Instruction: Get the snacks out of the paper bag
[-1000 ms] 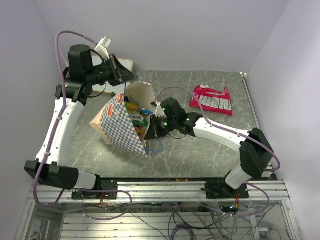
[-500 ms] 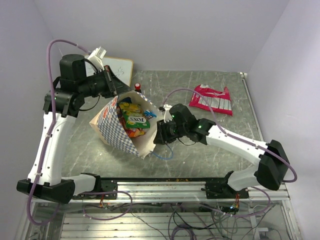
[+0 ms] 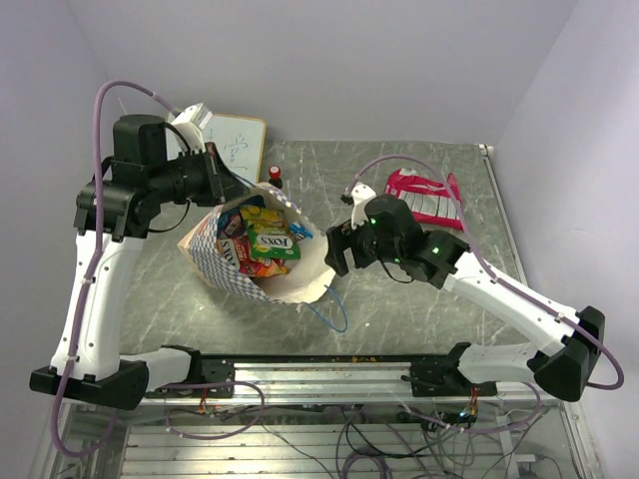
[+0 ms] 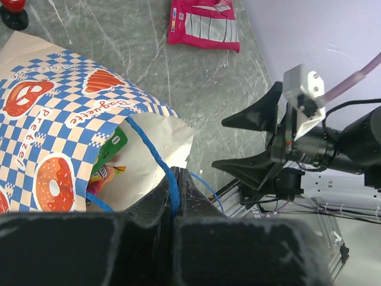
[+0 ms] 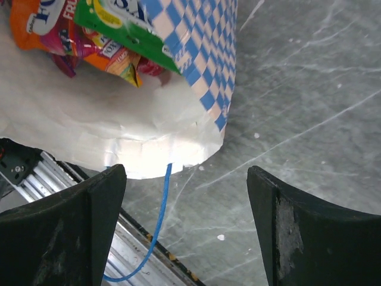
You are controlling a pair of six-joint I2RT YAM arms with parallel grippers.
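Observation:
The paper bag lies tilted on the table with its mouth held open. Several bright snacks show inside it. My left gripper is above the bag's far rim, shut on its blue cord handle; in the left wrist view the cord runs between the shut jaws. My right gripper hangs open just right of the bag's mouth, holding nothing. Its view shows the bag's white rim, snacks, and the second blue cord lying loose between its fingers. A red-pink snack lies on the table at the back right.
A framed whiteboard leans at the back left. A small red-and-black knob stands behind the bag. The aluminium rail runs along the near edge, close to the loose cord.
My right gripper has opened and drawn back to the right, away from the bag's mouth. The left gripper has pulled the handle left and toward the front, and the bag's mouth now gapes wider.

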